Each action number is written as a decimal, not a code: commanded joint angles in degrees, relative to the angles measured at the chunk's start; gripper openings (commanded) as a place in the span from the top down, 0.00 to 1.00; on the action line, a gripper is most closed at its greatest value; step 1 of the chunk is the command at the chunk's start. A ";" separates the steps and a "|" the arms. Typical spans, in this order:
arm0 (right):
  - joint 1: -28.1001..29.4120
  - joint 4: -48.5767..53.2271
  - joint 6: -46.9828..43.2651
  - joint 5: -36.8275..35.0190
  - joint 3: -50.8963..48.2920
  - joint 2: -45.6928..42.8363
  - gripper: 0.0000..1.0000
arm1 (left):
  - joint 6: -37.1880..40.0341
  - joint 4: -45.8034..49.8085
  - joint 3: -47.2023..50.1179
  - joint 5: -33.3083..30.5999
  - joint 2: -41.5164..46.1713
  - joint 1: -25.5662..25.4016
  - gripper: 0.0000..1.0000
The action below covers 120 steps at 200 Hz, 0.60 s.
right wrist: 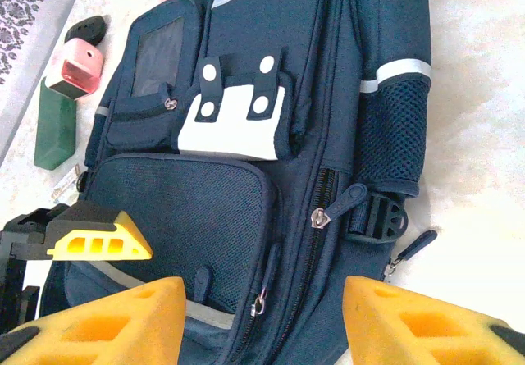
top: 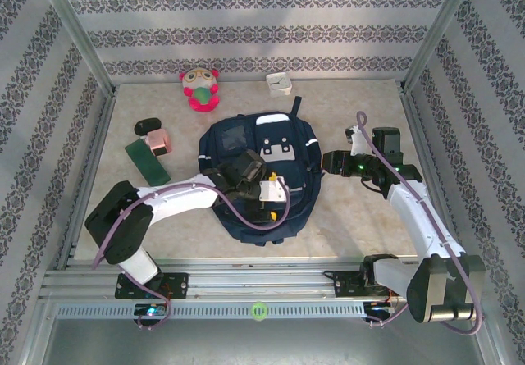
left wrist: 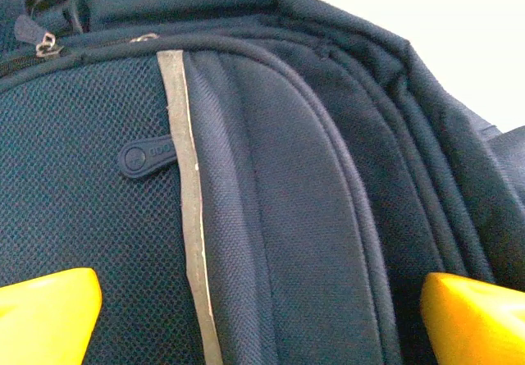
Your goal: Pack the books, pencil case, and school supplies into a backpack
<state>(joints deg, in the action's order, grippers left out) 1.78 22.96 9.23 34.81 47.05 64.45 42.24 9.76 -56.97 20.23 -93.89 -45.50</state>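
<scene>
Lying flat on the beige counter (top: 353, 217), the large navy-blue fabric backpack (top: 302, 176) sits beneath the left hand (top: 267, 193), spread wide and empty. Right of it, the right hand (top: 331, 161) stands parted, empty; a pink block (top: 159, 141) and dark green slab (top: 146, 160) lie left.

On the bench (top: 349, 209) lie one backpack (top: 297, 176), one plush toy (top: 199, 88), one small white box (top: 279, 82), one black oval object (top: 148, 125), one pink block (top: 159, 141) and one dark green flat piece (top: 146, 161).
</scene>
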 commanded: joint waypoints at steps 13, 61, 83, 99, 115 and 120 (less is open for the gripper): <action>0.86 -0.02 -1.95 1.16 0.85 0.33 0.46 | -0.61 -3.93 -1.42 -10.76 -4.55 -1.50 0.02; 0.77 0.92 -6.18 -0.86 1.11 -0.22 0.45 | -5.61 -9.84 2.56 -7.62 2.15 -1.35 0.88; 0.19 -1.58 -7.55 -3.23 1.09 0.14 0.46 | -9.45 -13.87 6.92 -0.35 9.82 0.02 1.00; -0.02 -1.60 -11.60 -1.06 2.27 1.31 0.44 | -12.71 -13.93 8.21 5.74 14.30 2.36 1.00; -0.02 -0.57 -17.50 2.09 4.18 3.24 0.44 | -13.90 -13.11 9.16 9.57 17.88 4.59 1.00; -0.02 -0.07 -20.07 3.50 4.72 4.03 0.44 | -14.09 -13.02 9.54 10.43 18.83 5.30 1.00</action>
<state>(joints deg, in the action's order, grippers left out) 1.72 22.96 -0.21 33.54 48.16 66.02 32.80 1.30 -48.12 20.73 -80.95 -42.89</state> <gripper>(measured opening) 0.562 0.051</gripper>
